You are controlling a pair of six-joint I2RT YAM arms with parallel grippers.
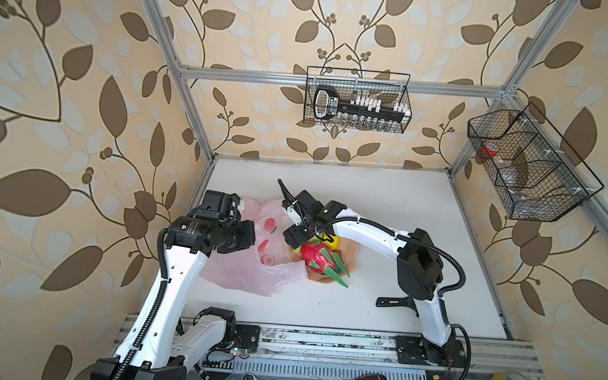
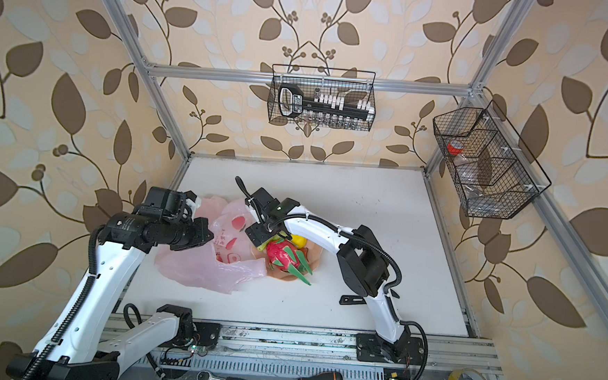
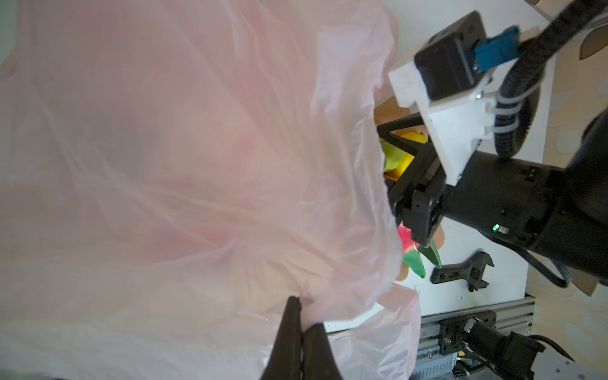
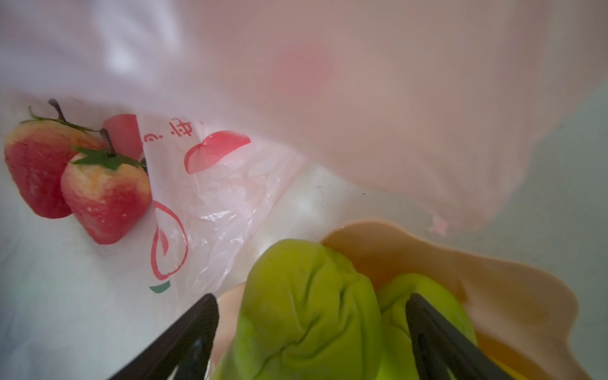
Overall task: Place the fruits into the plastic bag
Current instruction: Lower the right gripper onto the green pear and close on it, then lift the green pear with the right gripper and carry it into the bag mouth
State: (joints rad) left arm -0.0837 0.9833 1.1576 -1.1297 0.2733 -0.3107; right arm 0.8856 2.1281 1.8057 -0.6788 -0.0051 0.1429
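Pinching a fold of the plastic bag (image 3: pixel 197 164), the left gripper (image 3: pixel 301 317) is clamping tight. The right gripper (image 4: pixel 311 297) is hanging wide open astride a green pear (image 4: pixel 296 322) in the bowl (image 4: pixel 493 296), maybe touching it, too blurry to call. Two strawberries (image 4: pixel 105 194) are lying inside the bag. The dragon fruit (image 1: pixel 314 258) is covering the front part of the bowl from above.

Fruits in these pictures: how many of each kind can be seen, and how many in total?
strawberries: 2
green pears: 2
dragon fruit: 1
yellow fruit: 1
Total: 6
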